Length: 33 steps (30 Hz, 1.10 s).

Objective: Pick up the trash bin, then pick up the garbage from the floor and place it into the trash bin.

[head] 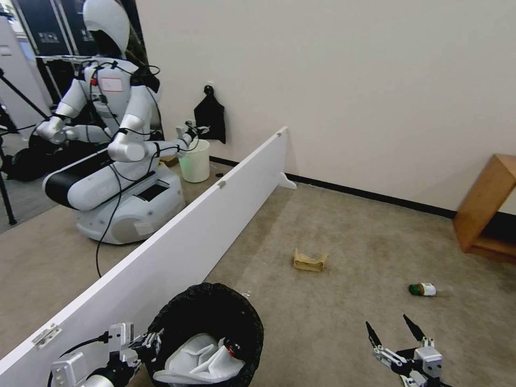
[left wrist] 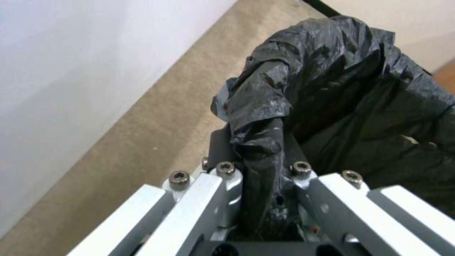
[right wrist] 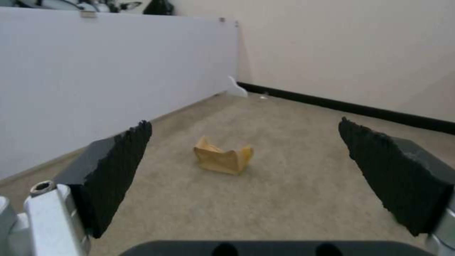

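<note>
Room: beige carpet (head: 344,322) is bounded by a cream wall, with a long white divider board (head: 177,252) running across it on the robot's left.
Beyond the divider: a second white robot (head: 113,140) is seen at a plain white bucket (head: 194,161); neither belongs to this task.
Trash bin: the trash bin (head: 207,333), lined with crinkled black plastic, is held close to the robot on its left, just beside the divider.
Left gripper: the left gripper (head: 148,344) is clamped on the bin's left rim; in the left wrist view a fold of the black liner (left wrist: 258,142) is pinched between its fingers (left wrist: 225,185).
Right gripper: the right gripper (head: 395,330) is held low on the robot's right, spread wide and carrying nothing; in the right wrist view its 2 dark pads (right wrist: 118,167) frame the paper bag.
Garbage already binned: white items (head: 201,355), apparently slippers or tissues, and something small and red are seen inside the bin.
Garbage still on the floor: a torn brown paper bag (head: 310,260) lies ahead, near mid-floor, and a small green-capped bottle (head: 423,289) lies on its side well apart from it, further to the right.
Progress: the bin pickup is judged done and part of the litter collected; at least 2 pieces are left.
Step in hand: the paper bag (right wrist: 223,159) appears to be the item lined up for the right gripper, though it is not yet touched.
</note>
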{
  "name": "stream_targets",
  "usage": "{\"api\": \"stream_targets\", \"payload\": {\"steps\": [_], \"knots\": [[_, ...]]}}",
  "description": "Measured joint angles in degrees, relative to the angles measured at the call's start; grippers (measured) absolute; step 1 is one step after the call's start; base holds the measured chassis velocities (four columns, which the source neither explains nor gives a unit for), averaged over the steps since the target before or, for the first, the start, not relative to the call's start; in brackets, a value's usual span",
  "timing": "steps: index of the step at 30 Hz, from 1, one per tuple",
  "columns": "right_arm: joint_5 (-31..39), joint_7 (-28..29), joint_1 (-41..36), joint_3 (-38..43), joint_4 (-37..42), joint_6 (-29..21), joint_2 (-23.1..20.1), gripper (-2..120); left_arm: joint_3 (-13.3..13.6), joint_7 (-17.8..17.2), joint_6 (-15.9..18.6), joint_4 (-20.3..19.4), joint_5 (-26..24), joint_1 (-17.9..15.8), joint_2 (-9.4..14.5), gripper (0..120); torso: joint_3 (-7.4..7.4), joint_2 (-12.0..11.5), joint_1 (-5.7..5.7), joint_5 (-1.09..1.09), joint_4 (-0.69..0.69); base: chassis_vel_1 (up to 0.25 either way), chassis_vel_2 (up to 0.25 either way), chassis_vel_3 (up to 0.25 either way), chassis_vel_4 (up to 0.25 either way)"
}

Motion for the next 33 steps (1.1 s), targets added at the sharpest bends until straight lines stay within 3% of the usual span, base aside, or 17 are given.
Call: {"api": "stream_targets", "payload": {"steps": [27,33], "knots": [[0.0,0.0,-0.2,0.1,0.0,0.5,0.2,100,0.5,0.4,-0.7,-0.4,1.3,0.6,-0.8,4,0.0,0.0,0.0,0.0,-0.04,-0.107,-0.11,-0.104,-0.106],[-0.7,1.0,-0.4,0.2,0.0,0.6,0.1,100,0.5,0.4,-0.8,-0.5,1.3,0.8,-0.9,4,0.0,0.0,0.0,0.01,0.03,-0.009,-0.015,-0.011,-0.005]]}}
